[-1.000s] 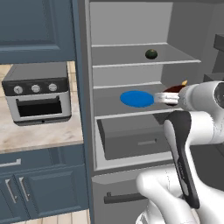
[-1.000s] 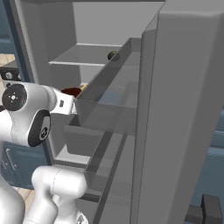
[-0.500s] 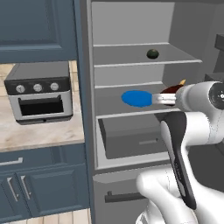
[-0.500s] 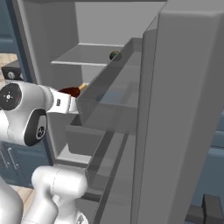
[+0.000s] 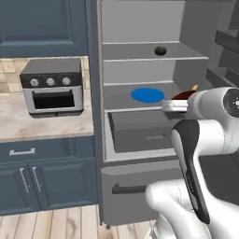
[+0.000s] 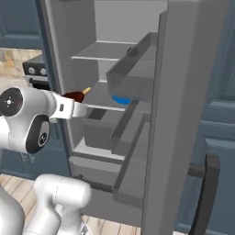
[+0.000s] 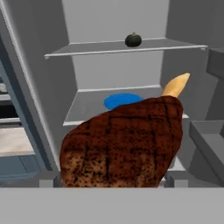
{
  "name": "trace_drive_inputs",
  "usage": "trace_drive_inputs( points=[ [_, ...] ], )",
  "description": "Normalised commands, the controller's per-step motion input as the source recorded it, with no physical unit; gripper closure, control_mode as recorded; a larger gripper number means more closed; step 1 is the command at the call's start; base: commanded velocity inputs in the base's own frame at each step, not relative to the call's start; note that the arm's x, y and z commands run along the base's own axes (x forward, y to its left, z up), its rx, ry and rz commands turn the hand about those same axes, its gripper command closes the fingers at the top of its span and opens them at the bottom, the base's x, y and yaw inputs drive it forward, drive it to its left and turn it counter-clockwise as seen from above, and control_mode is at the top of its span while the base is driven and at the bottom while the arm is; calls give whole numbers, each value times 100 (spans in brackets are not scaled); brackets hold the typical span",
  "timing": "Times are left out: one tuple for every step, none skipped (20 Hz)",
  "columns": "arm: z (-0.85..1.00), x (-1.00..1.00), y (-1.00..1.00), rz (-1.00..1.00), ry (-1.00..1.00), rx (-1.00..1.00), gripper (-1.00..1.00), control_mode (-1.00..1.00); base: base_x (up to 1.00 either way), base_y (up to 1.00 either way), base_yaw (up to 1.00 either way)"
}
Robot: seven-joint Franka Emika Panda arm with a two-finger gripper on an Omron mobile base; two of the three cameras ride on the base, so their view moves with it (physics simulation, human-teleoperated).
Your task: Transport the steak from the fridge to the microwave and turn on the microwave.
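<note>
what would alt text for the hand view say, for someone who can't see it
A grill-marked reddish-brown steak with a pale bone tip sits close in the foreground at the claw, in front of the open grey fridge. Behind it a blue plate lies on the middle shelf and a dark green ball on the shelf above.

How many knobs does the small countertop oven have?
3, in a row along the top panel of the oven, above its window: left knob, middle knob, right knob. None appear hidden from the left base view.

Blue plate below a dark ball (upper shelf).
</note>
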Motion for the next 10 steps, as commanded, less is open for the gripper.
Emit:
trace_drive_inputs(
  points=[
    [0, 0, 0, 0, 0, 0, 100, 100, -42, 26, 18],
    [0, 0, 0, 0, 0, 0, 100, 100, -33, 33, 21],
    [0, 0, 0, 0, 0, 0, 100, 100, -27, 44, 25],
    [0, 0, 0, 0, 0, 0, 100, 100, -20, 49, 29],
    [0, 0, 0, 0, 0, 0, 100, 100, -19, 54, 32],
    [0, 0, 0, 0, 0, 0, 100, 100, 0, 64, 40],
    [0, 0, 0, 0, 0, 0, 100, 100, 0, 67, 44],
    [0, 0, 0, 0, 0, 0, 100, 100, 0, 69, 45],
    [0, 0, 0, 0, 0, 0, 100, 100, 0, 75, 46],
    [0, 0, 0, 0, 0, 0, 100, 100, 0, 74, 47]
  ],
)
